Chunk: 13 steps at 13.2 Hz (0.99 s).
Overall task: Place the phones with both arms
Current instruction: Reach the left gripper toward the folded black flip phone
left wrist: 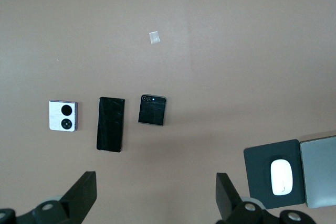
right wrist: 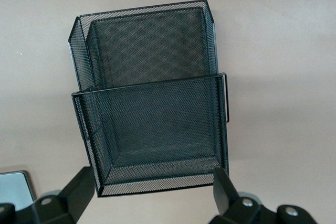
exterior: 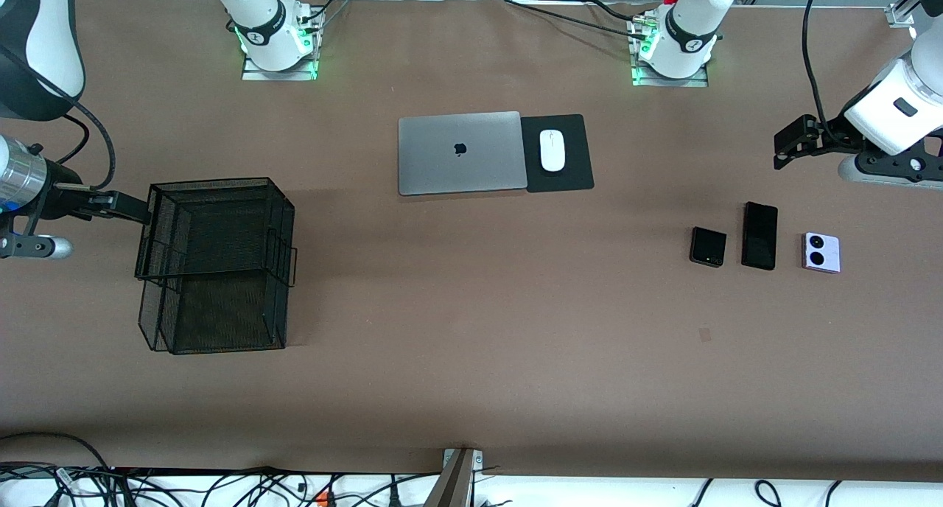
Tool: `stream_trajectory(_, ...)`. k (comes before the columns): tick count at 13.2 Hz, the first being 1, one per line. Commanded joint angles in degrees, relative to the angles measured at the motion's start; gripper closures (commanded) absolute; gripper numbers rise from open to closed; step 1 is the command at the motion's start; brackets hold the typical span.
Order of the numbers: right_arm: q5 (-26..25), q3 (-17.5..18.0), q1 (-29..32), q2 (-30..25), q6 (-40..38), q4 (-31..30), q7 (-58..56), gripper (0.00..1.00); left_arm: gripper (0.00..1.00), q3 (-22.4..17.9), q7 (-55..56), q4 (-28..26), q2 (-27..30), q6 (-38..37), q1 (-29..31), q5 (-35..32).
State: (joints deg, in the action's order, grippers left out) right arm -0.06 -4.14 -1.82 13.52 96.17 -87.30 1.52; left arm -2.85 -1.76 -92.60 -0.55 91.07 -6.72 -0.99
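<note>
The table (exterior: pixel 471 389) carries a black mesh basket (exterior: pixel 214 264) at the right arm's end. The right gripper (right wrist: pixel 152 195) is held over it, jaws spread. The left gripper (left wrist: pixel 156 192), jaws spread, is held over bare table close to the slab phone (exterior: pixel 759 236), which lies between the black flip phone (exterior: pixel 708 247) and the lavender-white flip phone (exterior: pixel 821 253).

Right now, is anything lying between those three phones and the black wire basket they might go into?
Nothing visible. Bare table runs from the phones to the mesh basket. The laptop and mouse lie farther from the front camera, off that path. The open left gripper hangs above, unobstructed.
</note>
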Motion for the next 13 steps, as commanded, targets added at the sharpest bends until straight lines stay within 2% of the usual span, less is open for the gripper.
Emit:
stream_trajectory(1,1.1,-0.1,0.1,-0.2,-0.1,0.5,0.7,0.0,0.0,-0.1,-1.3,1.0,-0.2,-0.2,0.3,0.6)
stream_trajectory(3,1.2,-0.1,0.2,0.8,-1.9,3.1,-0.6,0.0,0.0,-0.1,-1.3,1.0,-0.2,-0.3,0.3,0.6)
stream_trajectory(13,1.1,-0.1,0.1,1.0,-1.9,2.7,-0.6,0.0,0.0,-0.4,-1.5,0.2,-0.8,0.2,0.3,-0.1)
